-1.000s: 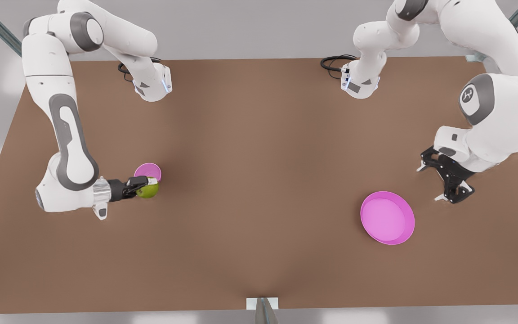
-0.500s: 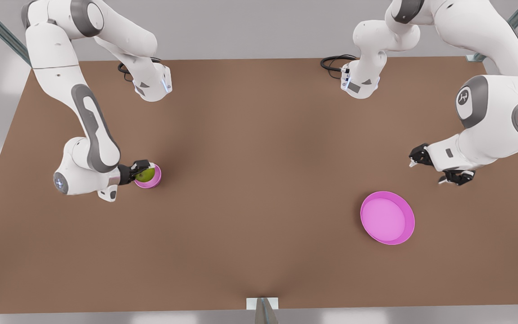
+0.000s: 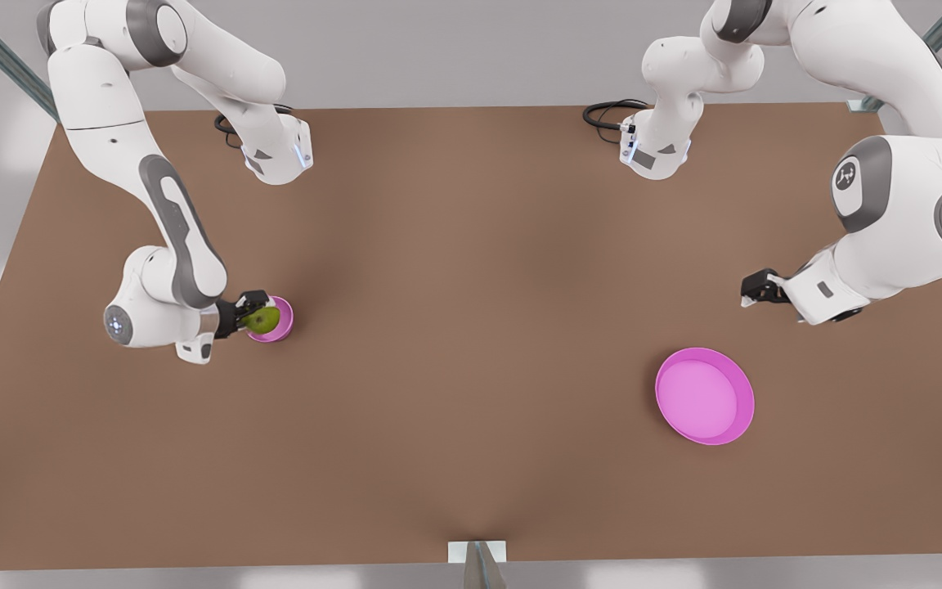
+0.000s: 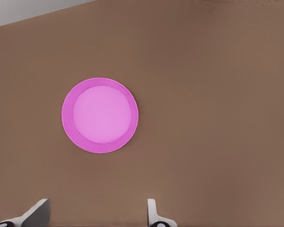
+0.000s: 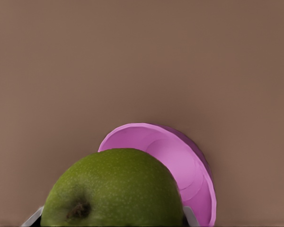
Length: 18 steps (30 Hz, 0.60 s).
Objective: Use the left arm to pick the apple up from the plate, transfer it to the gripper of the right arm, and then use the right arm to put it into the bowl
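Note:
The green apple [image 3: 264, 320] is held in my right gripper [image 3: 253, 315], shut on it, at the front view's left. It hangs just over the small pink bowl [image 3: 281, 321], partly covering it. In the right wrist view the apple [image 5: 113, 187] sits stem-up between the fingertips [image 5: 36, 217], with the bowl [image 5: 180, 161] close behind and below it. My left gripper [image 3: 755, 288] waits open at the front view's right, up and away from the wide pink plate [image 3: 704, 396]. The left wrist view looks down on the plate [image 4: 100, 115], which holds nothing, with the fingertips [image 4: 38, 209] spread wide.
The brown table [image 3: 471, 327] carries nothing else. Both arm bases [image 3: 275, 155] stand at its far edge with black cable loops. A small grey bracket [image 3: 477, 556] sits at the near edge.
My right gripper carried the apple from beside the bowl to right over it, then nearly stopped. My left gripper drew back from the plate, toward the table's far side.

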Available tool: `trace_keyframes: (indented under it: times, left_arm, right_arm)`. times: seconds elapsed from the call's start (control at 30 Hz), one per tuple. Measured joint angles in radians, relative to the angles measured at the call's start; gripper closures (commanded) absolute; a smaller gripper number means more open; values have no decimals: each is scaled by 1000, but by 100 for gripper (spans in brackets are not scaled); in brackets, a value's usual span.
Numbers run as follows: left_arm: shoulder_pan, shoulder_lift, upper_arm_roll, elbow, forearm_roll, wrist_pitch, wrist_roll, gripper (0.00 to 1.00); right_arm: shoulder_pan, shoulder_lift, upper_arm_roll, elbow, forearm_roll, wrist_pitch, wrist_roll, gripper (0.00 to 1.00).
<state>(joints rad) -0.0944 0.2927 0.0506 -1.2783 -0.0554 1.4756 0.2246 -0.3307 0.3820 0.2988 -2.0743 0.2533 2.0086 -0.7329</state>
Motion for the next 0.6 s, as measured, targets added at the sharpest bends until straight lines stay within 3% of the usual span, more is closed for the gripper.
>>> trace_keyframes:
  times: [0.2,0.43,0.47,0.53,0.6]
  left_arm:
    - [1,0,0,0,0,-1,-64,0]
    - [-1,10,1,23,3,5,-116,0]
    - [-2,12,1,27,4,7,-122,0]
    - [-3,15,1,31,6,14,-133,0]
    - [-4,20,2,33,6,20,-143,0]
  right_arm:
    - [0,-23,0,14,-15,8,-15,0]
    - [88,-27,2,680,-203,-107,44,0]
    - [126,-44,-31,754,-224,-141,66,0]
    - [285,-149,-223,744,-257,-206,116,0]
    - [335,-254,-277,646,-277,-253,180,0]
